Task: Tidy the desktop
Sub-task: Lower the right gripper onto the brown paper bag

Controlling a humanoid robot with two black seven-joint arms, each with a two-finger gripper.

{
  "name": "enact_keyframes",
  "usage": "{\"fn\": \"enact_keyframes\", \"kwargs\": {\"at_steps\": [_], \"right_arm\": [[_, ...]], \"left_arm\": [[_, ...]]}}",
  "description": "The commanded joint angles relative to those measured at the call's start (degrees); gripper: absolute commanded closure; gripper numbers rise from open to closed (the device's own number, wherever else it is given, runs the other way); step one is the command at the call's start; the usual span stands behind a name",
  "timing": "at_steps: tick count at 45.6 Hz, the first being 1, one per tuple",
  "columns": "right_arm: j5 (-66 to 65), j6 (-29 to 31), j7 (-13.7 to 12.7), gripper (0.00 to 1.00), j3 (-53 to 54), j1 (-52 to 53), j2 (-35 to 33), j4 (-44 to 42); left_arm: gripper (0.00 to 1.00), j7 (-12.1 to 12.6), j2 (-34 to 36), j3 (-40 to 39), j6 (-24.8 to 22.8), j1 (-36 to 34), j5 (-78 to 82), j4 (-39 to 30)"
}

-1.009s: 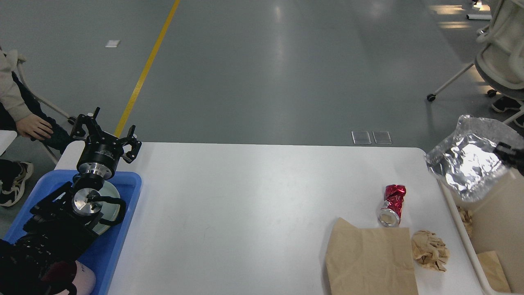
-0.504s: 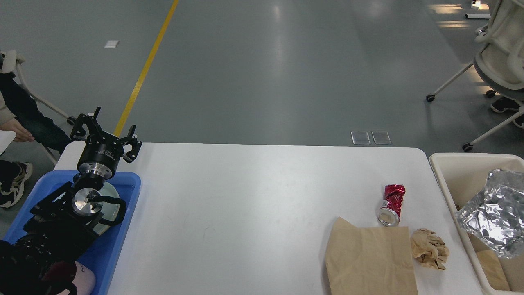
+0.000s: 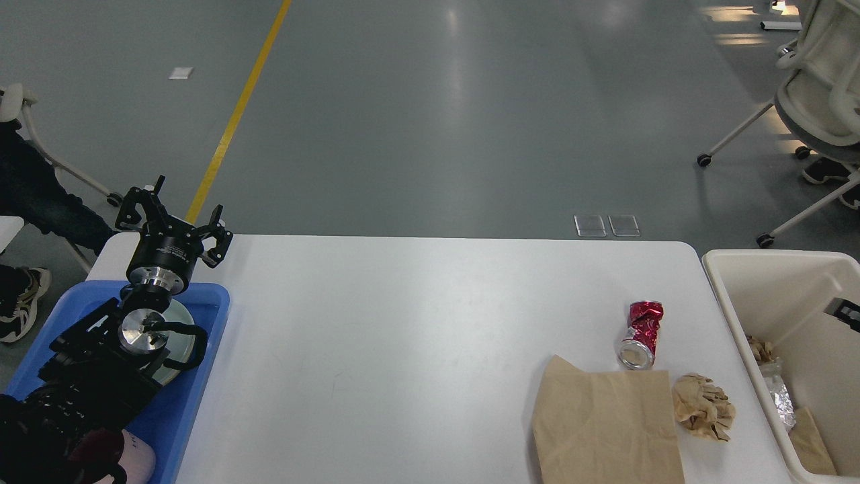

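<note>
Desktop point(image 3: 416, 336) matte white; crushed red can point(image 3: 641, 334); left end effector point(image 3: 173, 216) spread; right unclear.

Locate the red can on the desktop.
Head view, right side: the can lies on the desktop, just above the paper bag, left of the bin.

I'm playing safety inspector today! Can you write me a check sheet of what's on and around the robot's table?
Surface: desktop, white, mostly bare.
Job's things: crushed red can, brown paper bag, crumpled paper ball, all near the right edge.
Clutter: blue tray holding a metal plate; cream bin with scraps and foil inside.
Grippers: left gripper open, empty; right barely visible.
Cables: nothing seen.
Surroundings: grey floor, yellow line, office chair.
</note>
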Motion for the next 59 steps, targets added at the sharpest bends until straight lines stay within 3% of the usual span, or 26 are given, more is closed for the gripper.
{"fn": "enact_keyframes", "kwargs": {"at_steps": [1,13,20,26,37,41,59], "right_arm": [[-4.4,0.1,-0.4,0.0,-2.8,7.3,0.8,7.6],[-13.4,0.2,-1.6,0.0,-13.6,28.6,7.2,27.4],[-12.9,5.3,-1.6,0.0,-19.5,37.2,14.4,33.3],[-12.8,16.0,-1.6,0.0,-19.9,45.6,17.4,39.7],[-12.8,44.6,-1.5,0.0,-19.9,57.0,22.6,42.8],[-12.8,49.5,-1.6,0.0,-19.8,60.7,22.5,45.1],[-13.5,47.3,-1.7,0.0,-20.6,46.1,16.4,44.0]], "left_arm": [[0.04,0.0,0.0,0.0,0.0,-0.1,0.0,0.0],[0.04,0.0,0.0,0.0,0.0,0.0,0.0,0.0],[0.04,0.0,0.0,0.0,0.0,-0.1,0.0,0.0],[0.04,0.0,0.0,0.0,0.0,-0.1,0.0,0.0],[0.04,0.0,0.0,0.0,0.0,-0.1,0.0,0.0],[0.04,0.0,0.0,0.0,0.0,0.0,0.0,0.0],[0.04,0.0,0.0,0.0,0.0,-0.1,0.0,0.0]]}}
